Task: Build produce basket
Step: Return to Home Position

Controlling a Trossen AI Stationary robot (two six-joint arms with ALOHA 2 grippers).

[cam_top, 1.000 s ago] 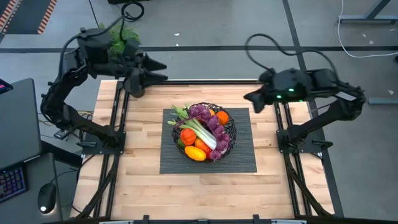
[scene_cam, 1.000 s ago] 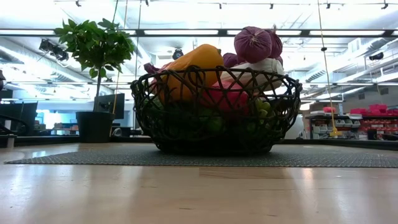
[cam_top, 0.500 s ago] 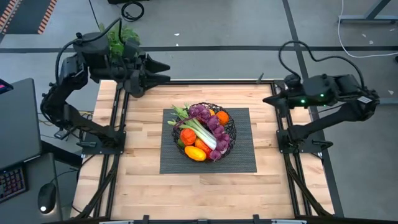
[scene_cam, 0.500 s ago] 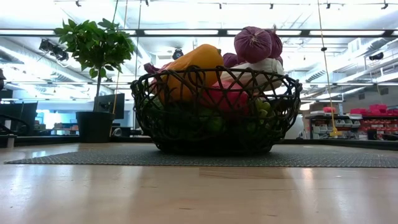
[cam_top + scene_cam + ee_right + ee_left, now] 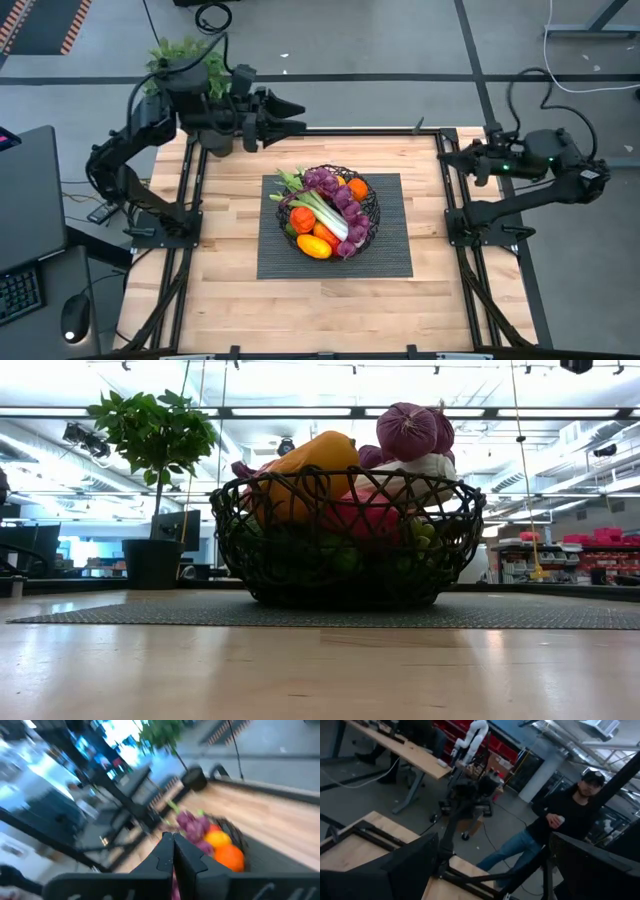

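Basket (image 5: 374,212) heaped w/ produce (image 5: 322,208), ctr of frame, on mat (image 5: 390,255).
L gripper (image 5: 296,114) upper left, fingers spread, empty; R gripper (image 5: 447,158) upper right, fingers pressed together, empty.

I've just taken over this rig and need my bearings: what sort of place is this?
Most likely a robotics lab or open workshop: a white robot arm stands by a long workbench beyond the table, a person stands nearby, and strip lights run overhead.
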